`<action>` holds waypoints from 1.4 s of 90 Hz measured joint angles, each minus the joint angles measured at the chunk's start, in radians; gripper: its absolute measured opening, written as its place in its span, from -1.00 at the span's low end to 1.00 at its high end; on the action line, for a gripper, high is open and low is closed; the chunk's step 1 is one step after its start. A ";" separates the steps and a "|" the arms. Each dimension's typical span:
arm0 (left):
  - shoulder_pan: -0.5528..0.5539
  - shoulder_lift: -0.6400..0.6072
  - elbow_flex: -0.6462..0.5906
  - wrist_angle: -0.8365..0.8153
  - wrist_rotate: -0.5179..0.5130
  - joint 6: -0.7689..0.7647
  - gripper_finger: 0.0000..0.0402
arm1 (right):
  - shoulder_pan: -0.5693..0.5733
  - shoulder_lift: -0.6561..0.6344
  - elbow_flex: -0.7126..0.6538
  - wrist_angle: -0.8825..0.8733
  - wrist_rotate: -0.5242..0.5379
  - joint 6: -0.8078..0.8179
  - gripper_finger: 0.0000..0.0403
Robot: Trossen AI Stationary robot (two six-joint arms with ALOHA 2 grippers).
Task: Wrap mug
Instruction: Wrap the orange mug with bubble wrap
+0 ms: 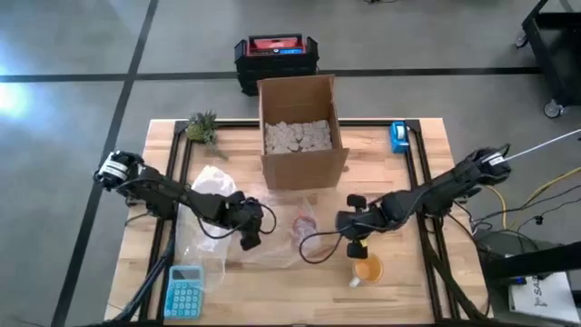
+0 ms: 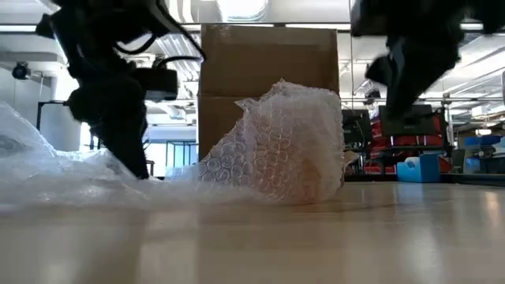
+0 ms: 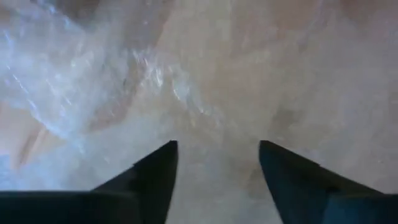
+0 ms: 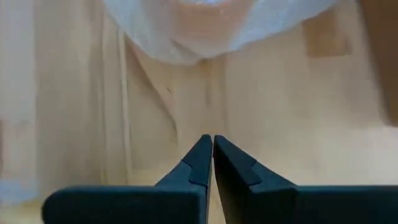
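The orange ceramic mug (image 1: 367, 269) is sitting lower right of the crumpled clear bubble wrap (image 1: 238, 238), just below the right gripper (image 1: 356, 250) with jaws pressed together, while the left gripper (image 1: 250, 238), jaws spread, is hovering over the wrap

Robotics lab: taped concrete floor (image 1: 73, 54)

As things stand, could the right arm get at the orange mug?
Probably yes: the right gripper, fingers shut, hovers right beside the orange mug, with only bare table around it and nothing between.

Orange mug (image 1: 367, 270) bare, front-right; bubble wrap (image 1: 227, 227) crumpled, centre-left.
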 joint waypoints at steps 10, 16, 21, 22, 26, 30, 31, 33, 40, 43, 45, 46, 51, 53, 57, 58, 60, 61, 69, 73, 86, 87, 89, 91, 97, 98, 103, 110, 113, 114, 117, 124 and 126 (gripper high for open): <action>0.001 0.029 -0.002 0.009 0.007 0.000 0.11 | 0.000 0.022 -0.059 0.142 0.001 0.007 -0.99; 0.001 0.038 0.007 0.016 0.016 0.004 -0.07 | -0.001 0.035 -0.066 0.184 0.007 -0.001 -0.99; 0.001 0.045 0.021 0.019 0.027 0.008 -0.28 | 0.000 0.046 -0.065 0.226 0.025 -0.018 -0.99; 0.001 0.045 0.024 0.020 0.028 0.010 -0.33 | 0.000 0.048 -0.065 0.229 0.027 -0.023 -0.99; 0.001 0.046 0.039 0.021 0.030 0.013 -0.55 | -0.001 0.055 -0.065 0.234 0.027 -0.031 -0.99; 0.001 0.039 0.055 0.018 0.030 0.021 -0.77 | 0.000 0.062 -0.062 0.250 0.028 -0.036 -0.99; 0.001 0.038 0.059 0.017 0.030 0.025 -0.83 | 0.000 0.064 -0.061 0.255 0.028 -0.037 -0.99; 0.001 0.036 0.071 0.012 0.029 0.030 -0.89 | 0.000 0.067 -0.059 0.268 0.028 -0.042 -0.99; 0.000 0.022 0.110 0.006 0.029 0.034 -0.91 | -0.001 0.071 -0.059 0.276 0.029 -0.045 -0.99; 0.000 0.017 0.127 -0.006 0.029 0.034 -0.88 | -0.001 0.076 -0.059 0.283 0.029 -0.045 -0.99; 0.000 0.014 0.140 -0.009 0.028 0.035 -0.87 | 0.000 0.080 -0.059 0.288 0.029 -0.046 -0.99; 0.000 0.013 0.146 -0.009 0.028 0.036 -0.86 | -0.001 0.082 -0.059 0.289 0.029 -0.046 -0.99; 0.000 0.006 0.178 -0.002 0.028 0.053 -0.85 | -0.001 0.088 -0.060 0.286 0.029 -0.046 -0.99; 0.000 0.003 0.191 -0.003 0.028 0.063 -0.85 | -0.001 0.092 -0.060 0.290 0.029 -0.046 -0.99; 0.000 0.000 0.218 -0.007 0.026 0.088 -0.86 | -0.001 0.100 -0.059 0.312 0.030 -0.046 -0.99; 0.000 0.000 0.225 -0.006 0.026 0.094 -0.86 | 0.000 0.101 -0.059 0.315 0.030 -0.046 -0.99; 0.000 0.000 0.240 -0.004 0.025 0.105 -0.87 | -0.001 0.103 -0.059 0.316 0.030 -0.046 -0.99; 0.000 0.000 0.246 -0.002 0.025 0.110 -0.88 | -0.001 0.103 -0.059 0.315 0.030 -0.046 -0.99; 0.000 0.000 0.288 0.001 0.025 0.142 -0.92 | -0.001 0.112 -0.059 0.346 0.047 -0.046 -0.99; 0.000 0.000 0.301 0.012 0.025 0.156 -0.93 | -0.001 0.116 -0.058 0.357 0.061 -0.046 -0.99; 0.000 0.001 0.308 0.109 0.025 0.201 -0.98 | -0.001 0.128 -0.058 0.406 0.080 -0.047 -0.99; 0.000 0.001 0.306 0.122 0.025 0.203 -0.98 | -0.001 0.129 -0.058 0.405 0.080 -0.048 -0.99; 0.000 0.001 0.303 0.145 0.025 0.207 -0.98 | -0.002 0.129 -0.059 0.404 0.080 -0.052 -0.99; 0.000 0.001 0.298 0.168 0.025 0.211 -0.98 | -0.002 0.130 -0.060 0.406 0.081 -0.053 -0.99; 0.000 0.002 0.287 0.228 0.025 0.220 -0.99 | -0.002 0.133 -0.060 0.436 0.087 -0.059 -0.99; 0.000 0.002 0.285 0.238 0.025 0.222 -0.99 | -0.002 0.134 -0.059 0.439 0.087 -0.059 -0.99; 0.000 0.003 0.277 0.290 0.025 0.232 -0.99 | -0.001 0.137 -0.059 0.448 0.096 -0.061 -0.99; 0.000 0.003 0.263 0.351 0.025 0.254 -0.99 | -0.001 0.137 -0.059 0.454 0.101 -0.063 -0.99; 0.000 0.003 0.254 0.376 0.024 0.260 -0.98 | -0.001 0.136 -0.057 0.456 0.102 -0.063 -0.99; 0.000 0.003 0.251 0.384 0.024 0.260 -0.98 | -0.001 0.137 -0.056 0.456 0.103 -0.063 -0.99; 0.000 0.003 0.241 0.408 0.025 0.261 -0.98 | -0.001 0.137 -0.055 0.456 0.104 -0.063 -0.99; 0.000 0.003 0.213 0.456 0.025 0.262 -0.98 | -0.001 0.137 -0.048 0.454 0.105 -0.065 -0.99; 0.000 0.005 0.207 0.463 0.025 0.263 -0.98 | -0.001 0.137 -0.044 0.453 0.105 -0.065 -0.99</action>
